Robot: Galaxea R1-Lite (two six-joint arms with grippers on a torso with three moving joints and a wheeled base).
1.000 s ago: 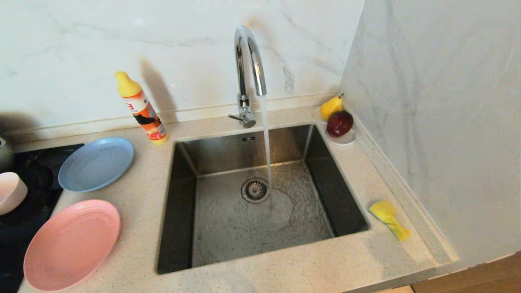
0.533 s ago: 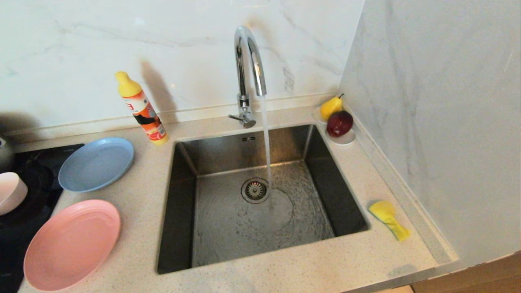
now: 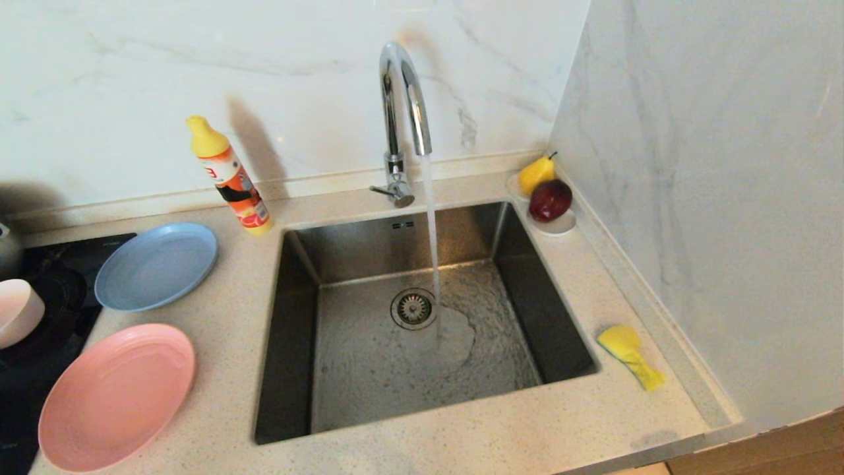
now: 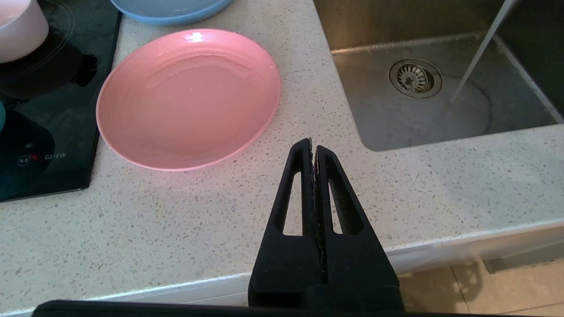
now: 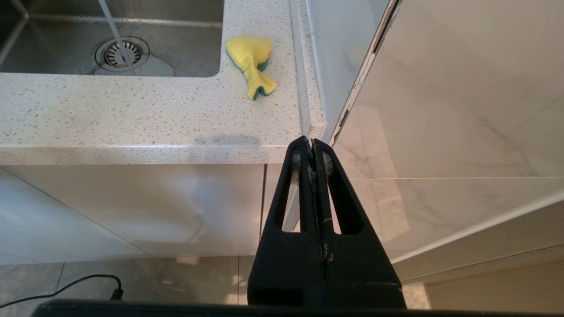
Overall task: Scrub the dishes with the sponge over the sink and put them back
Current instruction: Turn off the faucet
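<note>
Fingers pressed together on both hands, nothing held: left hand (image 4: 313,147) hovers at the table's (image 3: 461,448) front edge just beside the pink plate (image 4: 187,97); right hand (image 5: 312,147) hangs off the table's front corner, apart from the sponge (image 5: 250,59). Water runs into the sink (image 3: 369,369). Blue-grey plate (image 3: 156,265) and pale bowl (image 3: 16,310) sit left.
</note>
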